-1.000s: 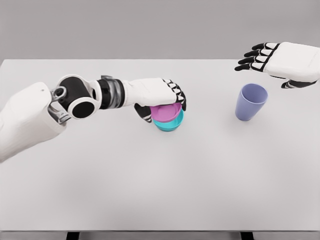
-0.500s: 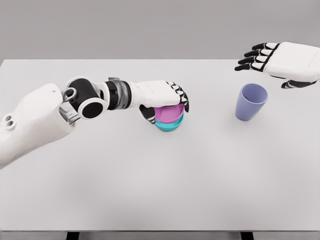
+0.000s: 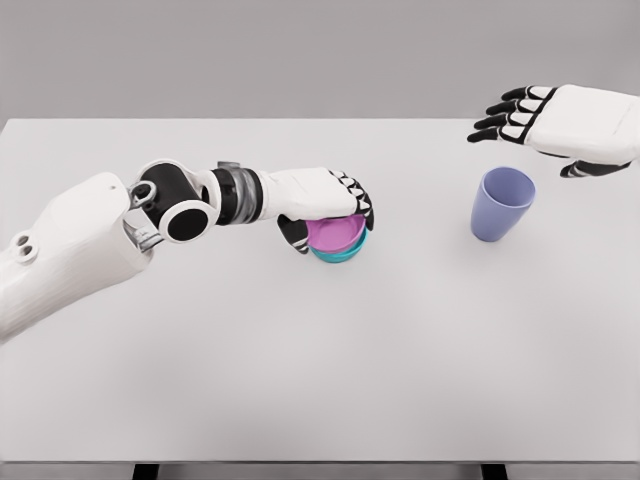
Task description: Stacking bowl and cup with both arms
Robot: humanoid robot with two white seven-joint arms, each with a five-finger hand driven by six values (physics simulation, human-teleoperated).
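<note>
A pink bowl (image 3: pixel 334 234) sits nested inside a teal bowl (image 3: pixel 338 253) near the middle of the white table (image 3: pixel 320 340). My left hand (image 3: pixel 322 205) lies over the pink bowl from the left, fingers curled around its rim. A lavender cup (image 3: pixel 500 203) stands upright at the right of the table. My right hand (image 3: pixel 545 120) hovers above and behind the cup, fingers spread, holding nothing.
The left forearm (image 3: pixel 190 205) stretches across the table's left half. The table's front edge runs along the bottom of the view, with a grey wall behind.
The left hand has lowered the pink bowl deeper into the teal bowl, and the left arm has dropped a little. The right hand and the cup have not moved.
</note>
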